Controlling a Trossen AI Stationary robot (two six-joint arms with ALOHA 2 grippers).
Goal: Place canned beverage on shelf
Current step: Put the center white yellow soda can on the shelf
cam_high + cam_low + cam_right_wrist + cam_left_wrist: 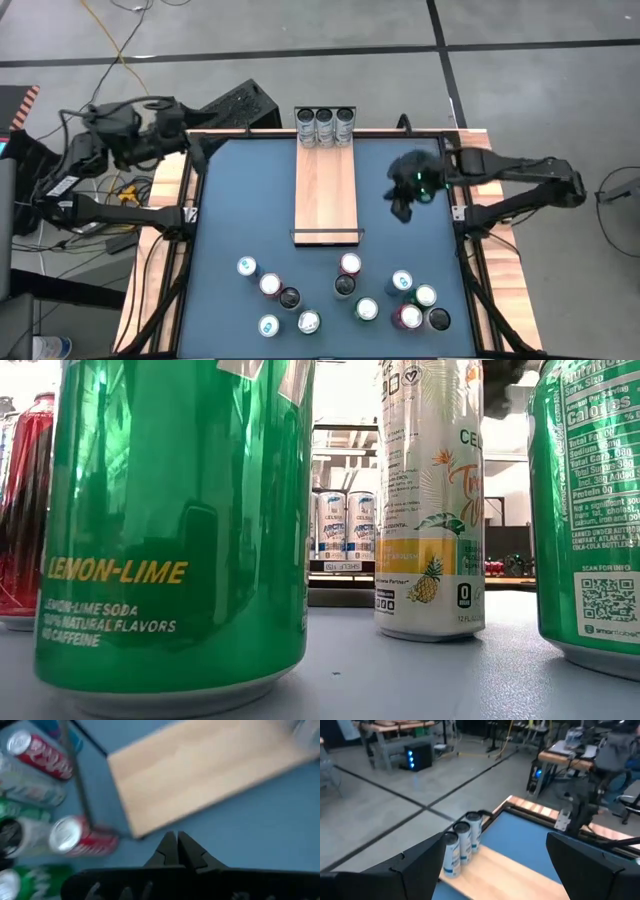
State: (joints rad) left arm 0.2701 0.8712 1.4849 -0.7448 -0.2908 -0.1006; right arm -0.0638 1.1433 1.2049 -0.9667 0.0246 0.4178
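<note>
Nearest the low camera: a green lemon-lime can (175,530), a red can (22,510) at its side, a white pineapple-print can (430,500) a little farther back, another green can (588,510) at the edge of view. From above, loose cans (350,290) standing in two clusters on the near part of the blue counter (240,200), none touching the shelf.

Mid-counter: the shelf (326,190), a pale wood plank lying lengthwise, black wire rail (326,234) at its near end. Just beside its long side, over bare blue surface: the right end effector (404,205), fingers pressed together, empty; confirmed in the right wrist view (177,845), tips meeting above the counter near the shelf's corner.

Far end of the shelf: three silver-and-blue cans (325,126) upright in a row, side by side, also visible from the left wrist (462,842).

Beyond the counter's far left corner: the left end effector (195,145), fingers (420,865) spread apart, holding nothing.
</note>
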